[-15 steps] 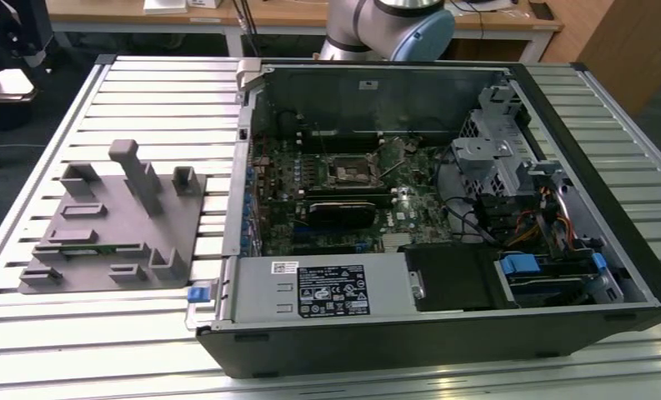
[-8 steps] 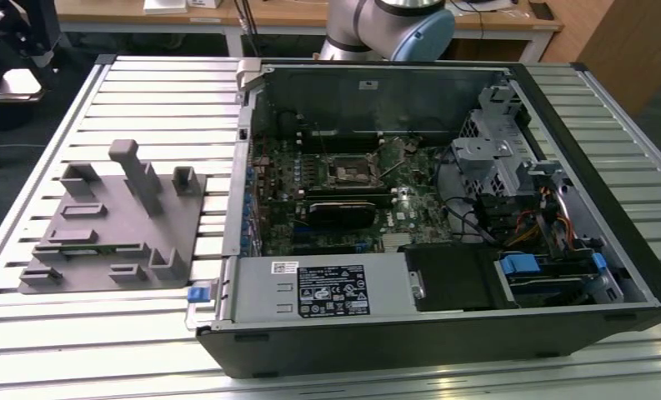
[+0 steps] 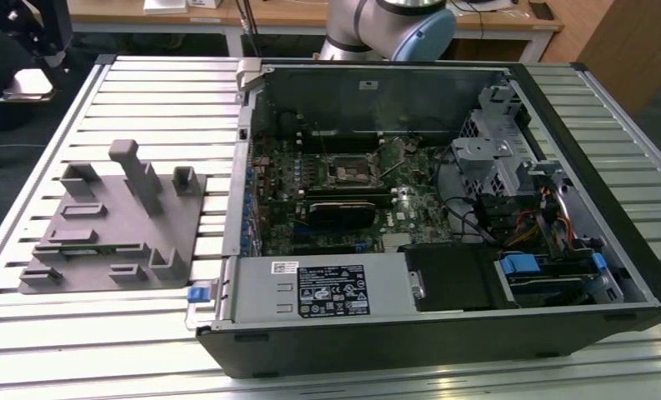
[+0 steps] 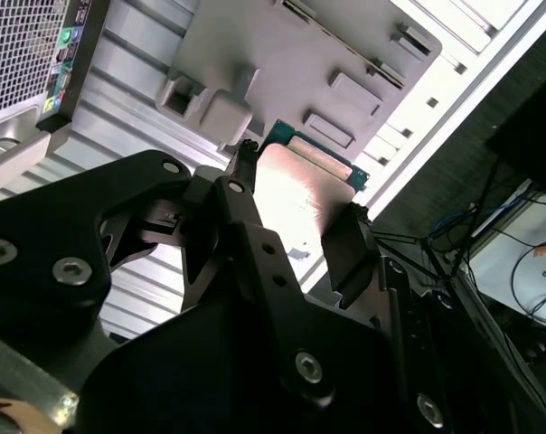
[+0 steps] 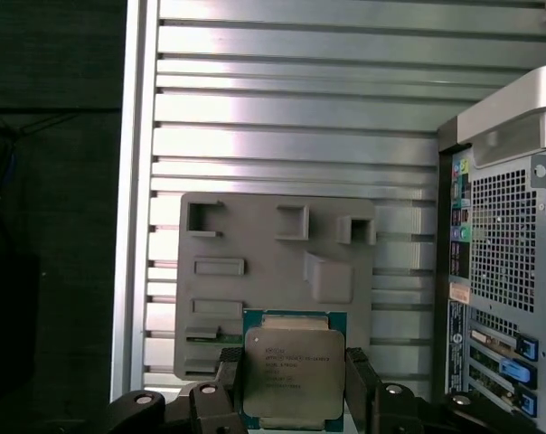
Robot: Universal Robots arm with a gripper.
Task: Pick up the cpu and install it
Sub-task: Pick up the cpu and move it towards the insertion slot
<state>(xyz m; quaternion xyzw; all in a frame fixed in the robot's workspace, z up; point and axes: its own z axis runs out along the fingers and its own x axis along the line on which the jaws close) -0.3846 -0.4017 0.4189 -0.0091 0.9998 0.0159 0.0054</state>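
Cpu [image 5: 294,378] pick-up is judged complete, and the carry toward installation is the step in hand. A slotted aluminium worktop [image 3: 141,100] is seen in the exterior view, with an open computer case [image 3: 419,354] laid on its side toward the exterior view's right and a grey holder plate [image 3: 102,204] just beside it on the left. Toward the far side of the case, the dark metal-framed socket [image 3: 347,171] lies on the motherboard [image 3: 307,225]. In the first wrist view the cpu is clamped by two opposite edges between the black jaws, silvery lid toward the camera, and is held well above the holder plate, apart from it. In the second wrist view the cpu [image 4: 300,194] is pinched likewise. Seating is judged to call for the cpu to be kept level, brought over the socket and squared to its frame before release.
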